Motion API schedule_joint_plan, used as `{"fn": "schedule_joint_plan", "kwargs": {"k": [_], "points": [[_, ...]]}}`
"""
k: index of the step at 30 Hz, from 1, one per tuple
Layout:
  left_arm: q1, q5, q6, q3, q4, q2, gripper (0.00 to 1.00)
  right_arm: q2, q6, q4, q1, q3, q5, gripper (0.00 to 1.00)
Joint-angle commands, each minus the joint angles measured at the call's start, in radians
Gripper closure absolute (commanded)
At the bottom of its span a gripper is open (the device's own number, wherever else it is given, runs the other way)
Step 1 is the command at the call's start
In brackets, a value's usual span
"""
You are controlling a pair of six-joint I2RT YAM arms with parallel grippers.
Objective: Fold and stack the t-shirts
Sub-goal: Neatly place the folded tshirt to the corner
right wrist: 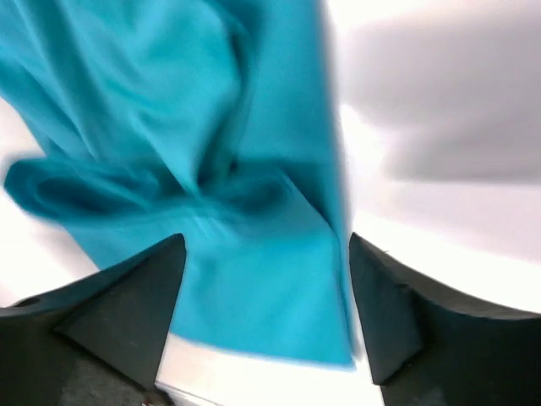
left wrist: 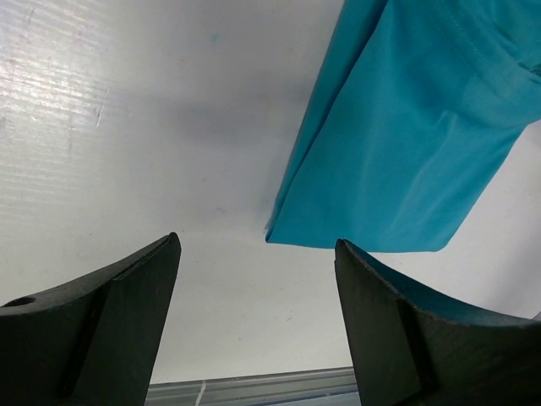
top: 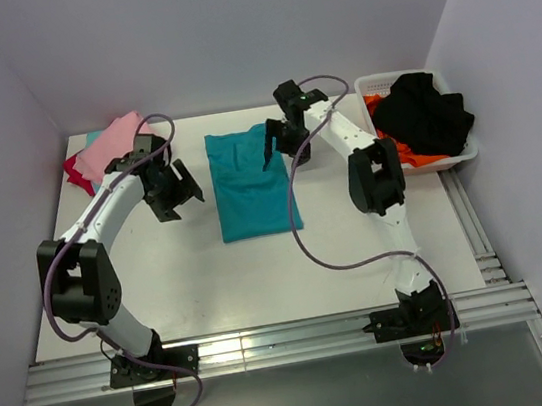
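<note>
At the far left corner of the table (top: 213, 292), close against the left wall, sits a small pile: a pink shirt (top: 113, 142) on top, a red shirt (top: 75, 171) showing at its left edge and a sliver of a lighter teal shirt (top: 92, 138) at its far side. Just right of the pile the left arm reaches over the table, and the left gripper (left wrist: 256, 244) hangs released, its fingers spread wide with only bare tabletop between them. A narrow strip of bare table separates it from the teal shirt (top: 248, 181), which lies folded into a long rectangle in the middle of the table, its left edge straight and its near left corner just ahead of that gripper's open gap in the left wrist view. The right gripper (right wrist: 266, 241) hovers over the shirt's far right corner with its fingers wide apart, grasping nothing; the cloth below it looks bunched and rumpled, though that view is blurred. A purple cable (top: 300, 229) from the right arm loops down beside the shirt's near right corner. At the far right, against the right wall, a white basket (top: 375, 78) holds a black garment (top: 425, 111) heaped over something orange (top: 403, 149). The near half of the table is open as far as the metal rails (top: 271, 344) along its front edge.
</note>
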State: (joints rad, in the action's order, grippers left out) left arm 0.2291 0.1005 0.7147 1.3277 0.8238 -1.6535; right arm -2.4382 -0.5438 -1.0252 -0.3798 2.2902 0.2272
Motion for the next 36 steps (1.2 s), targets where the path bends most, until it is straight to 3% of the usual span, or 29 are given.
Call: {"fn": "schedule_joint_plan", "kwargs": {"k": [1, 3, 6, 9, 15, 21, 29, 32, 36], "points": [[0.015, 0.002, -0.001, 0.06, -0.011, -0.006, 0.2, 0.263, 0.044, 0.112, -0.004, -0.153, -0.049, 0.14], [0.027, 0.002, -0.001, 0.057, -0.015, -0.02, 0.2, 0.367, 0.038, 0.157, 0.01, -0.285, -0.069, 0.13], [0.052, 0.008, 0.015, 0.018, -0.037, -0.023, 0.21, 0.612, 0.018, 0.282, 0.025, -0.672, -0.042, 0.13], [0.079, 0.027, 0.041, -0.036, -0.08, -0.02, 0.21, 0.691, -0.004, 0.361, 0.027, -0.893, 0.004, 0.13], [0.124, 0.047, 0.098, -0.125, -0.164, -0.041, 0.21, 0.781, -0.068, 0.488, 0.019, -1.167, 0.066, 0.14], [0.156, 0.015, 0.127, -0.142, -0.187, -0.066, 0.21, 0.769, -0.097, 0.553, -0.016, -1.247, 0.081, 0.15], [0.177, -0.001, 0.157, -0.199, -0.203, -0.052, 0.23, 0.7, -0.108, 0.58, -0.036, -1.213, 0.066, 0.18], [0.187, -0.007, 0.17, -0.238, -0.213, -0.043, 0.23, 0.667, -0.11, 0.585, -0.041, -1.186, 0.064, 0.21], [0.196, -0.002, 0.187, -0.297, -0.242, -0.02, 0.24, 0.63, -0.114, 0.593, -0.047, -1.167, 0.06, 0.36]]}}
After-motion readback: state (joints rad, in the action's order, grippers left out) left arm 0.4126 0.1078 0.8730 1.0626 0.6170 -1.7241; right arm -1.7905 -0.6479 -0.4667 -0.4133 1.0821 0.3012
